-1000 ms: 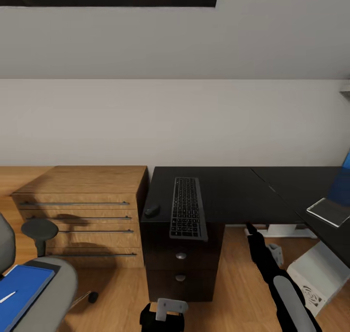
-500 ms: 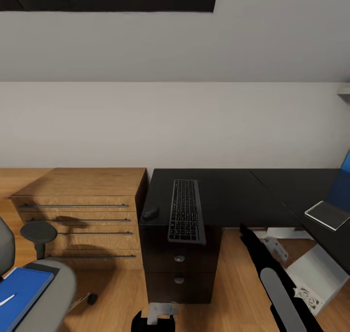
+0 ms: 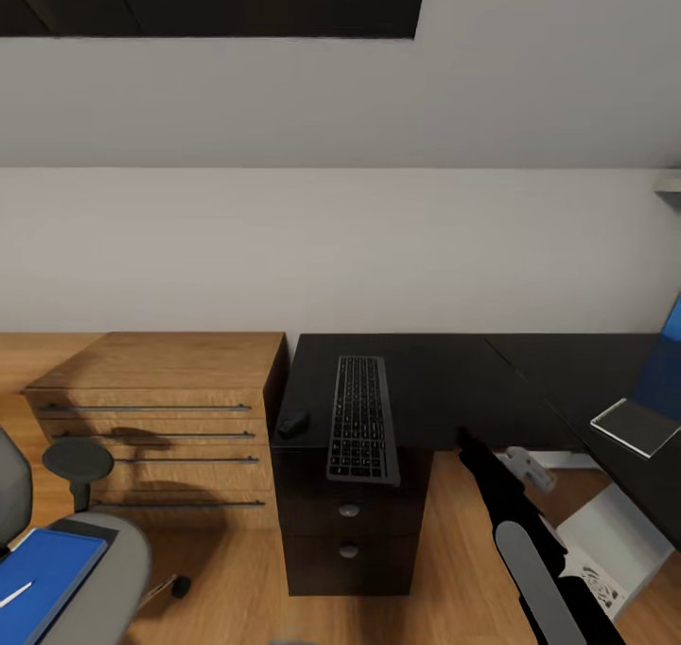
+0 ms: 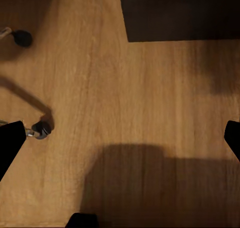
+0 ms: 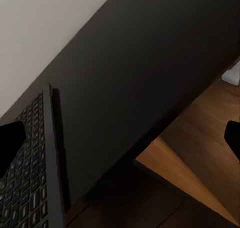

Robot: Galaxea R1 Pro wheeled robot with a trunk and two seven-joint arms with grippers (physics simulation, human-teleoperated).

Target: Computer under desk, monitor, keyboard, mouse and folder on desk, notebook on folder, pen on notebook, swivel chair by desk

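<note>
The black desk [image 3: 445, 380] spans the middle and right of the head view. The keyboard [image 3: 359, 418] lies lengthwise on it, its near end overhanging the front edge, and the dark mouse [image 3: 292, 425] sits just left of it. At the lower left, the swivel chair [image 3: 104, 569] carries the blue folder [image 3: 43, 579] with a thin white stick on top. The pale computer [image 3: 605, 536] stands under the desk's right wing. My right gripper [image 5: 120, 138] is open by the desk's front edge, beside the keyboard [image 5: 30, 178]. My left gripper [image 4: 120, 138] is open over bare floor.
A wooden dresser [image 3: 161, 409] stands against the desk's left side. Black drawers [image 3: 350, 522] with round knobs sit under the keyboard. A flat grey slab [image 3: 636, 426] lies on the right wing before a blue panel [image 3: 667, 361]. Chair casters [image 4: 41, 130] rest on the wooden floor.
The whole head view has shifted, so the camera moved. My left gripper has dropped out of its bottom edge. My right arm has swung slightly left toward the desk's front edge.
</note>
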